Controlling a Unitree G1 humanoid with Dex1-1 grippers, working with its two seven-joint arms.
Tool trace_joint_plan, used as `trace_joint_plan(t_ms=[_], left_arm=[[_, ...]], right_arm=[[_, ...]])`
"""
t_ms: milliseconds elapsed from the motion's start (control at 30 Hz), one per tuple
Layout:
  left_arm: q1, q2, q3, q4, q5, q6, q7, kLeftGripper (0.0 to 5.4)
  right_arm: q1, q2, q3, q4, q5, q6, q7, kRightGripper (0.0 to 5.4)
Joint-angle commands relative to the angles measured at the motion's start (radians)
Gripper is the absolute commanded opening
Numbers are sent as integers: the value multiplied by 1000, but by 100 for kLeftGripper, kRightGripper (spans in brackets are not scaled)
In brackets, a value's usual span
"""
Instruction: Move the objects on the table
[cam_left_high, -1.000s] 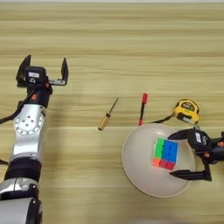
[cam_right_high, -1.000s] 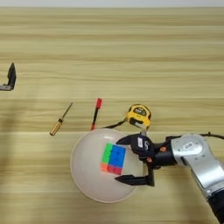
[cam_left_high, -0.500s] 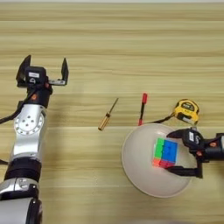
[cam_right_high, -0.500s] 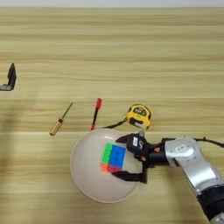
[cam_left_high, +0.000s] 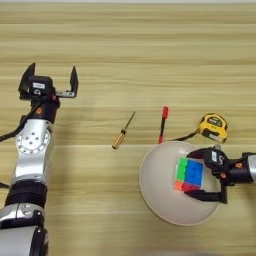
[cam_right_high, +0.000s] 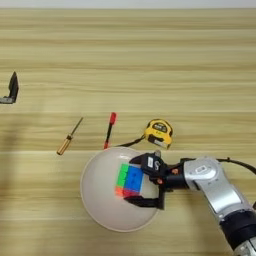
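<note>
Right eye view: right gripper (cam_right_high: 142, 181) is reaching in from the side, fingers bracketing puzzle cube (cam_right_high: 129, 180) on plate (cam_right_high: 95, 200); left gripper (cam_left_high: 48, 82) is idling wide open over wooden table (cam_left_high: 150, 55).

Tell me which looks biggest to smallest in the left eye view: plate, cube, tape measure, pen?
1. Plate, biggest by far.
2. Cube.
3. Tape measure, body slightly smaller than the cube.
4. Pen: longer than the cube is wide, but so thin it covers the least.
</note>
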Motion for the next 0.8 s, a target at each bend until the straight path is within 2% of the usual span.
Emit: trace_joint_plan(t_ms=[33,500,800], left_arm=[[2,1,-2,-4,8,11,3,540],[3,-1,-3,-5,10,10,5,540],[4,-2,-4,-6,11,10,6,540]], right_arm=[[-15,0,2,9,-10,-6,-4,495],[-14,-1,4,13,-17,1,-9,338],[-13,0,3,16,-18,-5,-12,332]])
